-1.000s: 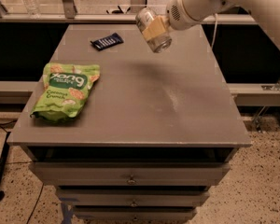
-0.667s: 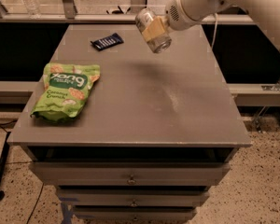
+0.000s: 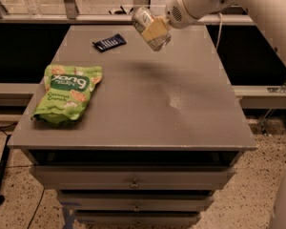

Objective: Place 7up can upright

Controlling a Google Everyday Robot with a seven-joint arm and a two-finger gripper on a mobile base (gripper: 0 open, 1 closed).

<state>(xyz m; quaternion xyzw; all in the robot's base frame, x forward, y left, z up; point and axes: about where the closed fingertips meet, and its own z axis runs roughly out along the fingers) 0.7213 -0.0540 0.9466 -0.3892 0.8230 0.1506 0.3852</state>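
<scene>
While held aloft over far middle of counter, 7up can sits tilted, clear of surface. Gripper reaches in from upper right, fingers clamped on can. Green snack bag lies flat at counter's left; dark blue packet near far edge.
</scene>
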